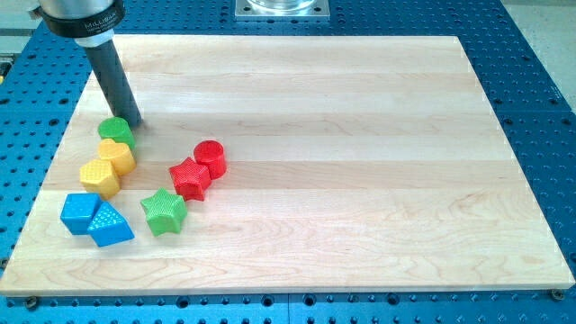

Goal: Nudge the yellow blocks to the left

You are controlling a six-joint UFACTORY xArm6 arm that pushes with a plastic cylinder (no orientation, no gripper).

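Note:
Two yellow blocks sit at the view's left: a yellow block of rounded, heart-like shape and, just below-left and touching it, a yellow hexagonal block [99,177]. A green round block [115,131] sits right above the upper yellow one, touching it. My tip [134,122] rests on the board just right of the green round block, above and slightly right of the yellow blocks. The dark rod leans up toward the view's top left.
A blue cube [79,213] and a blue triangular block [110,225] lie below the yellow ones. A green star [164,211], a red star [190,177] and a red cylinder [210,158] lie to their right. The wooden board [360,162] ends close on the left.

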